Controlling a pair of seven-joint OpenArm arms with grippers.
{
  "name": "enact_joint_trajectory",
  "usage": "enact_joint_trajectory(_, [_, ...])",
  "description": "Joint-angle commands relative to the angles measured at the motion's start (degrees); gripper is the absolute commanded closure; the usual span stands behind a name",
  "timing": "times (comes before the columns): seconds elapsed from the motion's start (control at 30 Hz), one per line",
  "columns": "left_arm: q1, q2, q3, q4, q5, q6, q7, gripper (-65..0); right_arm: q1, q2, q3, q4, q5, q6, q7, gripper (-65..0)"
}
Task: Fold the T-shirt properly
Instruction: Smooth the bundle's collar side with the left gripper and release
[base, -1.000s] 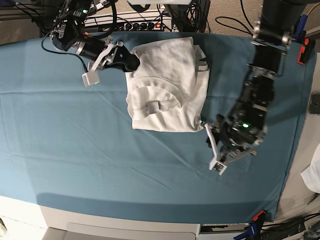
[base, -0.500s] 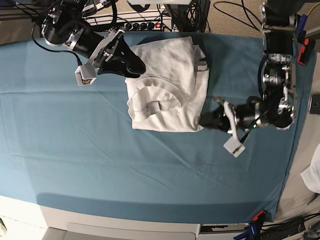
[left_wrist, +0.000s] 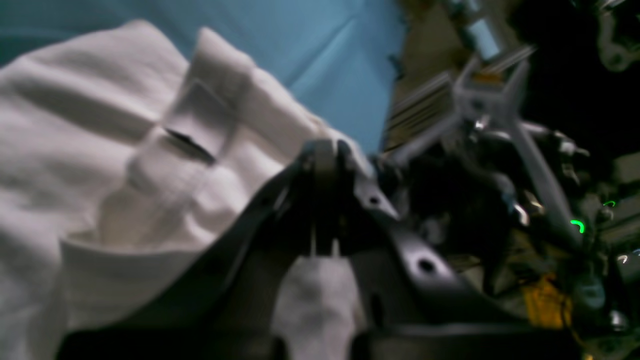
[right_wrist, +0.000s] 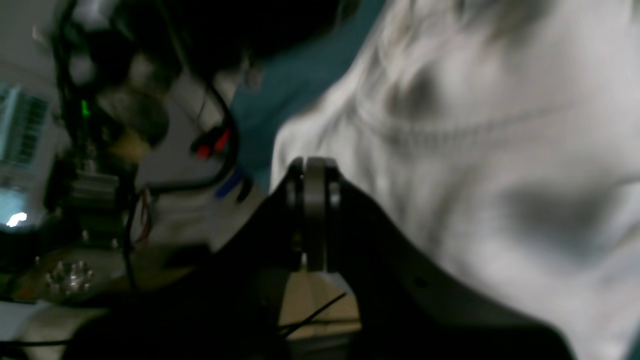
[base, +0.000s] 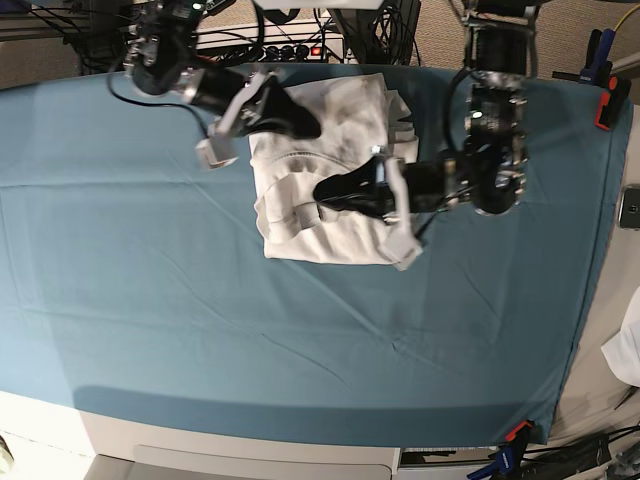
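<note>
The large plain white cotton T-shirt (base: 335, 175) lies folded on the teal-covered tabletop (base: 150, 300), both pincers, left (base: 322, 190) and right (base: 310, 128), pressed closed and empty over it, so you should smooth gently without dragging layers.

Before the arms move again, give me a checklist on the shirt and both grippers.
1. T-shirt folded into a compact packet: ok, though the far right edge looks uneven.
2. Shirt fully on the teal cloth: ok.
3. Left gripper shut: ok, jaws meet in the left wrist view.
4. Left gripper clear of fabric: cannot tell; its tips sit over the shirt near the neckline, and the view is blurred.
5. Right gripper shut: ok, jaws together in the right wrist view.
6. Right gripper clear of fabric: cannot tell; it lies over the shirt's far edge, with nothing visibly pinched.
</note>
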Motion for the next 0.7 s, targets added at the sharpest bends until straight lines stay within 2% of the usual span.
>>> enact_joint_trajectory(0.0, [-1.4, 0.3, 1.3, 0.0, 1.3, 0.7, -2.1, 0.0, 0.7, 0.0, -0.7, -0.7, 1.8, 0.1, 1.1, 0.0])
enact_joint_trajectory(0.1, [-2.2, 0.2, 4.9, -1.6, 8.9, 3.6, -4.2, 0.0, 1.7, 0.0, -2.1, -4.5, 0.7, 0.1, 1.1, 0.0])
enact_joint_trajectory(0.2, [-1.9, -0.1, 5.9, -2.9, 13.6, 5.2, -4.2, 0.0, 2.0, 0.0, -2.0, -6.2, -1.8, 0.1, 1.7, 0.0])
enact_joint_trajectory(0.33, [-2.1, -0.1, 4.3, -3.7, 19.5, 5.7, -5.9, 0.0, 2.0, 0.0, -2.0, -6.6, -5.2, 0.1, 1.9, 0.0])
enact_joint_trajectory(0.4, [-3.0, -0.3, 2.4, -3.7, 20.9, 7.0, -7.2, 0.0, 1.9, 0.0, -2.1, -6.6, -8.7, 0.1, 2.6, 0.0])
enact_joint_trajectory(0.43, [-3.9, -0.5, 1.4, -3.6, 21.4, 7.4, -7.3, 0.0, 1.9, 0.0, -2.0, -6.6, -10.8, -0.9, 3.1, 0.0])
enact_joint_trajectory(0.53, [-6.8, -2.6, -1.5, -3.6, 22.7, 8.0, -7.5, 0.0, 1.8, 0.0, -2.0, -6.6, -15.4, -4.3, 3.9, 0.0])
enact_joint_trajectory(0.67, [-9.8, -6.6, -4.0, -3.6, 26.5, 9.1, -9.2, 0.0, 0.9, 0.0, -2.1, -6.5, -15.2, -4.7, 3.7, 0.0])
